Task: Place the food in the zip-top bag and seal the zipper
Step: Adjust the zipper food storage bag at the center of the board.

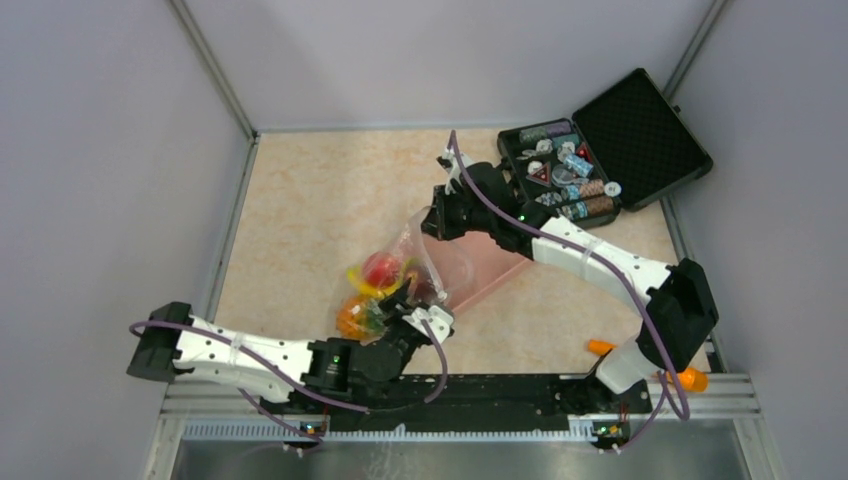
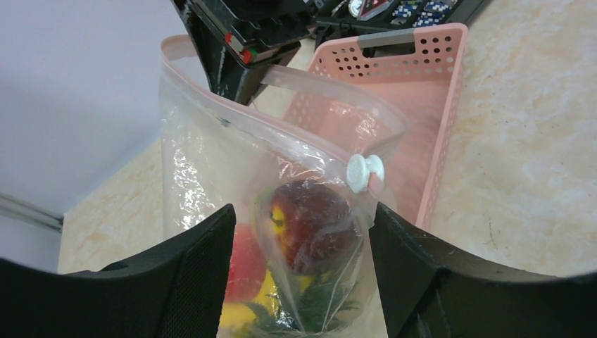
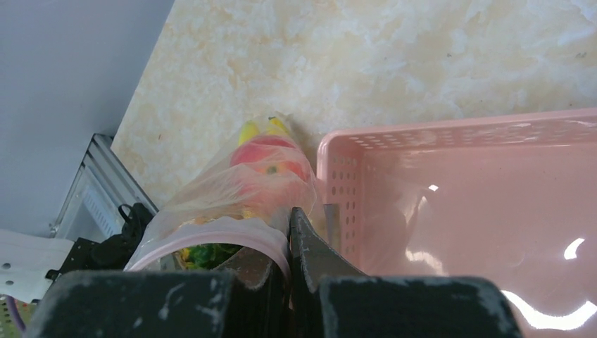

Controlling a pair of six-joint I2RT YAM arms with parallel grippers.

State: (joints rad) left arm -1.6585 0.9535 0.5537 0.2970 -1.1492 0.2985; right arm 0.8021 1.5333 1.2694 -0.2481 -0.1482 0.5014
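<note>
Right gripper (image 3: 288, 220) is clenched on the zipper (image 3: 225, 232), pinching the pale-pink strip at the far end of the bag's mouth and holding that end raised. Left gripper (image 2: 303, 211) is released, its two fingers (image 2: 190, 282) standing apart on either side of the lower body of the zip-top bag (image 2: 190, 169); whether either pad presses the plastic cannot be told. The bag stands near the middle of the table (image 1: 330, 200), somewhat toward the near edge, with its mouth uppermost. The two sides of the strip are parted along most of their run. A white slider (image 2: 365, 171) sits on the strip at the end nearest the left gripper. The food is observed inside the bag: the dark maroon round fruit (image 2: 313, 222) lies uppermost between the left fingers. The red round fruit (image 2: 243, 267) is below it and to one side. The yellow banana bunch (image 3: 248, 132) and the pineapple (image 1: 350, 318) with its green leaves are at the bottom. A pink basket (image 2: 443, 105) lies just beside the bag on its right, toward the right edge. A black case (image 1: 640, 120) is open at the far right corner, holding small trinkets (image 1: 560, 170). An orange stick (image 1: 690, 379) lies at the near right edge, partly hidden by the right arm's base.
</note>
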